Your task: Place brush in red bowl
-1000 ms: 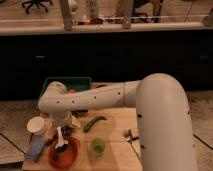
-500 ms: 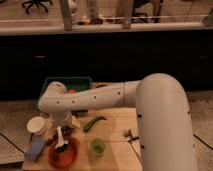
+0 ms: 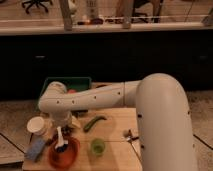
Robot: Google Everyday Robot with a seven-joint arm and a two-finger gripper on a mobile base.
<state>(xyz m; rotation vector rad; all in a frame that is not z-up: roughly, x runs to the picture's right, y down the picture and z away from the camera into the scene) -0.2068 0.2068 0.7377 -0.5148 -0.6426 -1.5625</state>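
The red bowl [image 3: 70, 156] sits at the front left of the wooden table. The brush [image 3: 60, 141] is in it: its dark blue head rests in the bowl and its slim white handle points up and back toward the arm. My gripper [image 3: 61, 126] hangs from the white arm just above the bowl's far rim, at the upper end of the handle. The wrist hides where gripper and handle meet.
A small white cup [image 3: 36, 125] and a pale blue block [image 3: 35, 149] lie left of the bowl. A small green cup [image 3: 97, 146] stands right of it, with a long green vegetable [image 3: 94, 122] behind. A green bin [image 3: 65, 82] is at the back. A small dark item [image 3: 130, 135] lies right.
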